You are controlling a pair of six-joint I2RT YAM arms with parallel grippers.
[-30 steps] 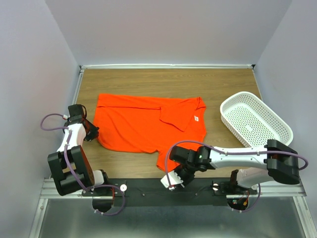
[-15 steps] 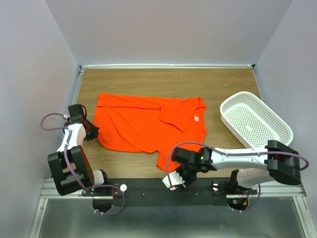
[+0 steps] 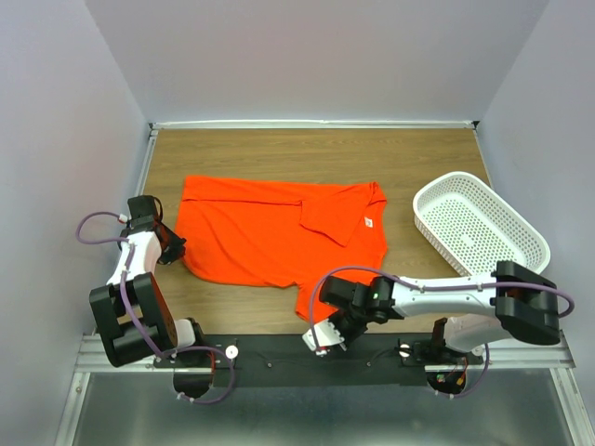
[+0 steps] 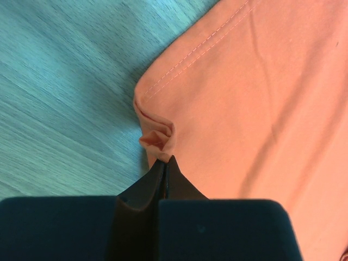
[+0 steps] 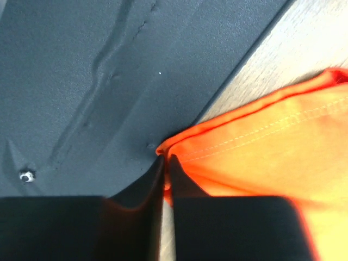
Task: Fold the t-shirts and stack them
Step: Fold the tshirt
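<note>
While the t-shirt point(image 3: 270, 237) lies spread, your left fingers point(image 4: 142, 191): pinching its bunched corner
your right fingers point(image 5: 142, 187): pinching its hem

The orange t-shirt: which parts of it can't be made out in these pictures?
- Top view: the t-shirt has its near corner hidden under the right gripper.
- Top view: its white label is too small to read.
- Left wrist view: the left gripper covers the cloth behind the pinch; the rest runs off frame.
- Right wrist view: cloth beside the fingers is blurred.
</note>
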